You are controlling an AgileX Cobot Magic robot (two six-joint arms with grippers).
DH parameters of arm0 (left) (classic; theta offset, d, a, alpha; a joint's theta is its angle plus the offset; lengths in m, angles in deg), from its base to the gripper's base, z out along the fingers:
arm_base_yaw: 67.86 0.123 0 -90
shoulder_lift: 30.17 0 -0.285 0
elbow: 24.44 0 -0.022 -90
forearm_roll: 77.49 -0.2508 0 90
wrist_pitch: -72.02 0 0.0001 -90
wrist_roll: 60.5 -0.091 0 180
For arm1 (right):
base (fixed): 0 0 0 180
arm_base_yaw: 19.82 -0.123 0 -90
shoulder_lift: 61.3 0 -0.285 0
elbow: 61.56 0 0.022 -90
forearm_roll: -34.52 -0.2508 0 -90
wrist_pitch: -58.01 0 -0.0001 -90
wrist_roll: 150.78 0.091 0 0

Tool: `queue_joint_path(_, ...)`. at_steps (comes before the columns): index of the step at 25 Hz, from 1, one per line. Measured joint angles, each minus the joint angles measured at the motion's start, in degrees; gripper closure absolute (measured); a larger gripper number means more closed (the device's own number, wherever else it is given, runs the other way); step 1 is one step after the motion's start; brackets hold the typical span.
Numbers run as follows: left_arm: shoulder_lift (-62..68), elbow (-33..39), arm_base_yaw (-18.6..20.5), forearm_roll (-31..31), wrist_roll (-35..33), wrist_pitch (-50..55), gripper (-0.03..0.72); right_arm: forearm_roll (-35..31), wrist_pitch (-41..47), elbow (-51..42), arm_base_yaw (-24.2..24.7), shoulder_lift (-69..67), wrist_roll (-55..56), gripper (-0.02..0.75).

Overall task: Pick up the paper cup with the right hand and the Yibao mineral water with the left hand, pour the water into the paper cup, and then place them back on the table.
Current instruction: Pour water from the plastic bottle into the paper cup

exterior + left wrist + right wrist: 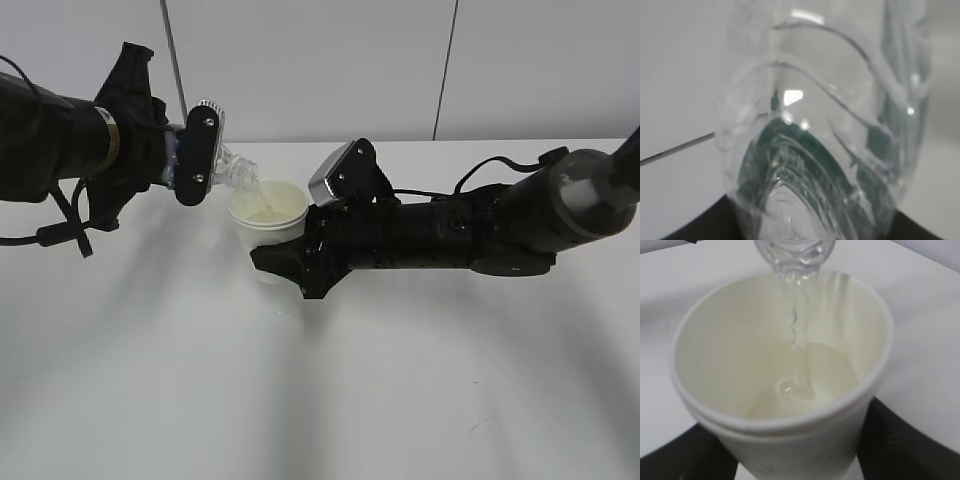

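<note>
Clear water streams from the bottle (228, 166), tilted in the left gripper's (196, 150) clench, into the cup (266, 212) clasped above the table (320, 380) by the right gripper (290, 262); further tilt risks overshooting the rim.

Clear glossy plastic bottle (825, 150); matt paper cup (785, 365); smooth white table (300, 400).

**Desk status**

I see a plain white desk (320, 400), flat and matte. Its far edge runs straight across and meets a pale wall (330, 70). Soft grey shadows fan out from mid-desk toward the near edge, darkest near the centre. The paper cup (275, 232) sits left of centre, toward the far edge. Its base is hidden, so I can't tell if it touches the desk.
</note>
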State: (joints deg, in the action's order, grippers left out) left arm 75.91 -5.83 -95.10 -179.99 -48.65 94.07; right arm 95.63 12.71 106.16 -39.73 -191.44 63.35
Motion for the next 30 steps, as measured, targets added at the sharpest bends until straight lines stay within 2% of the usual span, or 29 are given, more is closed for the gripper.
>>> queue_joint_path(8,0.0,0.0,0.0,-0.14,0.52,0.32,0.386,0.0,0.0,0.0,0.0,0.0,0.0,0.242)
queue_joint_path(19,0.0,0.0,0.0,-0.19,7.52,0.43,0.386,0.0,0.0,0.0,0.0,0.0,0.0,0.242)
queue_joint_path(22,0.0,0.0,0.0,-0.08,11.57,0.43,0.386,0.0,0.03,0.0,0.0,0.0,0.0,0.242)
queue_joint_path(29,0.0,0.0,0.0,0.14,26.29,0.43,0.386,-0.42,0.12,0.0,0.0,0.0,0.0,0.243)
queue_joint_path(30,0.0,0.0,0.0,0.14,26.29,0.43,0.386,-0.42,0.12,0.0,0.0,0.0,0.0,0.242)
